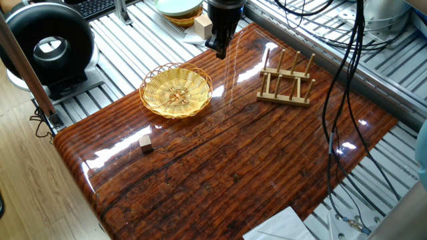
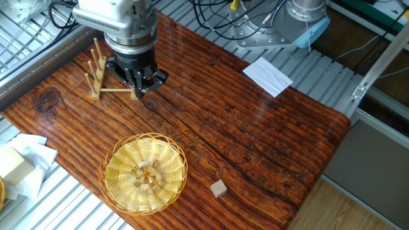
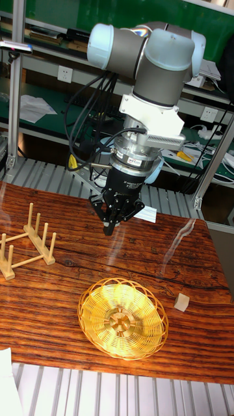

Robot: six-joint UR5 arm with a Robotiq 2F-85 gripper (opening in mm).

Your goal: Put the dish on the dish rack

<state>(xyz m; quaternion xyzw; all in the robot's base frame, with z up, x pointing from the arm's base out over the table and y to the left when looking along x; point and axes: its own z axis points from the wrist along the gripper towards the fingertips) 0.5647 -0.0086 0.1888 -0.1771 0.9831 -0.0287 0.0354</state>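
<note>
The dish is a golden woven basket-plate lying flat on the wooden table, empty, also seen at the near edge dish and dish. The dish rack stands upright with its pegs up, empty, about a dish-width to the side; rack is partly behind the wrist, rack is at the far left. My gripper hangs above bare table between the two, pointing down, gripper, gripper. Its fingers are seen almost edge-on, closed, holding nothing.
A small wooden block lies near the dish, block. White paper rests at a table corner. A pale bowl in a basket sits beyond the table's end. Black cables hang past the rack. A black round device stands off-table.
</note>
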